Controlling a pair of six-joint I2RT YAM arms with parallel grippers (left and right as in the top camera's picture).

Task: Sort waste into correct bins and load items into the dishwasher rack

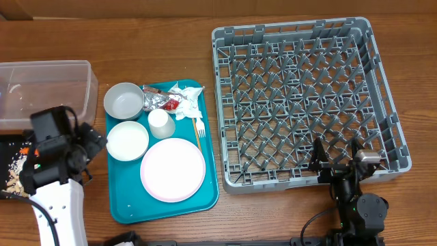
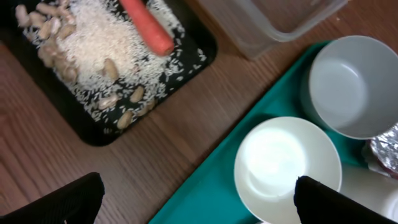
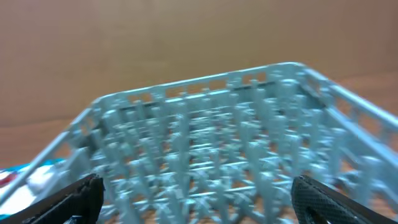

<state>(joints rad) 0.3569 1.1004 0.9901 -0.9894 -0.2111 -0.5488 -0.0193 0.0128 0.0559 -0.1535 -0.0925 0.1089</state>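
My left gripper (image 1: 92,139) (image 2: 199,200) is open and empty, between the black tray (image 1: 8,145) (image 2: 204,57) and the teal tray's near white bowl (image 1: 127,140) (image 2: 287,165). The black tray holds rice (image 2: 93,40), nuts (image 2: 111,68) and an orange carrot (image 2: 148,28). The clear tub (image 1: 48,89) (image 2: 273,22) stands behind it. A second bowl (image 1: 123,100) (image 2: 351,84), cup (image 1: 161,123), plate (image 1: 173,169), fork (image 1: 199,130), napkin (image 1: 186,96) and foil wrappers (image 1: 158,101) lie on the teal tray. My right gripper (image 1: 336,157) (image 3: 199,199) is open at the front edge of the grey dishwasher rack (image 1: 307,96) (image 3: 205,137).
The teal serving tray (image 1: 164,201) (image 2: 211,186) lies between the bins and the rack. The wooden table (image 1: 102,34) runs all round. The rack holds no dishes.
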